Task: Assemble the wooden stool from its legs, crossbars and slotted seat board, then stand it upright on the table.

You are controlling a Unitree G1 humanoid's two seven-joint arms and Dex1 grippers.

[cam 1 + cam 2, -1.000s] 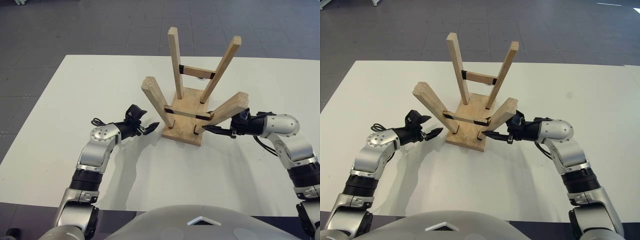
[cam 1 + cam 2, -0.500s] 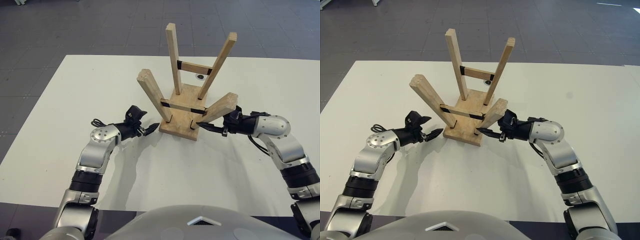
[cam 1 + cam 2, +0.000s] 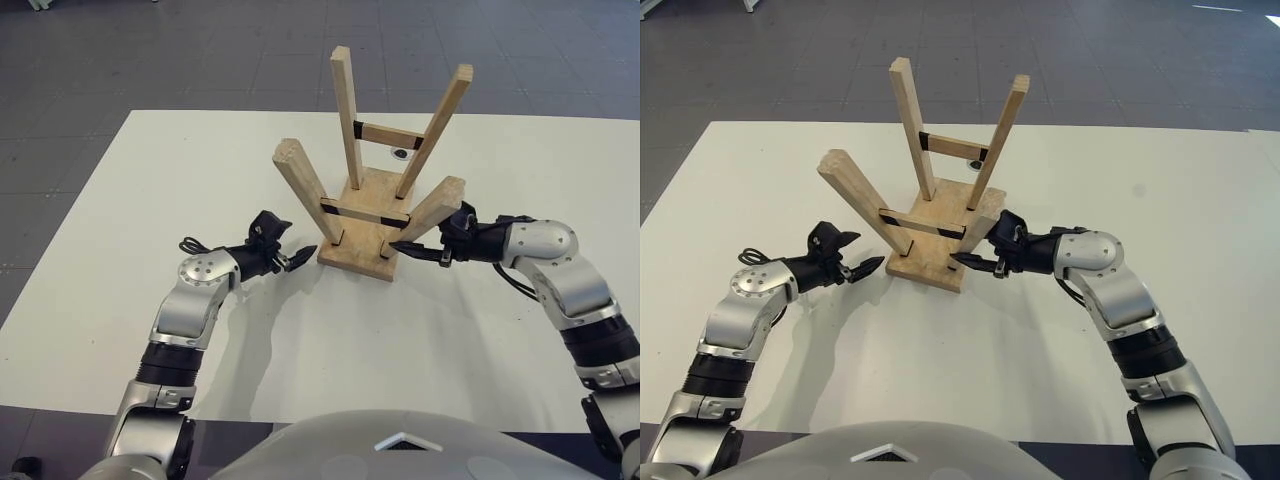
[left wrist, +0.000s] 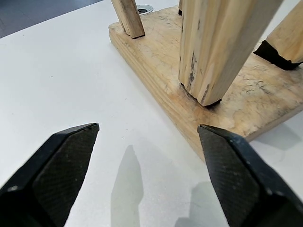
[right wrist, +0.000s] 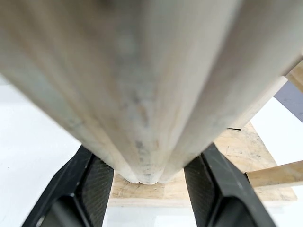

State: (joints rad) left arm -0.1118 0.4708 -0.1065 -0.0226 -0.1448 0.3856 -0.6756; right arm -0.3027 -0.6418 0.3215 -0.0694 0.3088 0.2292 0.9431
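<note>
Four legs [image 3: 345,110] point upward from the slotted seat board [image 3: 352,258], which lies flat on the white bench [image 3: 120,300], about in its middle. So the wooden stool [image 3: 372,190] is put together, with both crossbars [image 3: 365,212] in place, but it sits upside down. The right pincer [image 3: 403,249] is partway up the near right leg [image 3: 432,208], above the board. Its fingers [image 5: 94,189] are part shut, the leg passes between them, and they seem to grip it. The left pincer [image 3: 305,255] is spread and holds nothing; it is just beside the near left corner of the board, not touching it. I think the danger is in the turning over. The two near legs lean far outward, the near left leg [image 3: 305,190] most, so the joints may be only loosely seated. A pull on one leg could draw it from its slot or twist a crossbar free instead of lifting the whole stool. A push from the right alone, with nothing against the left edge, could slide the board over the smooth bench or tip it. During the roll, an uneven hold could let the stool fall on its side.
</note>
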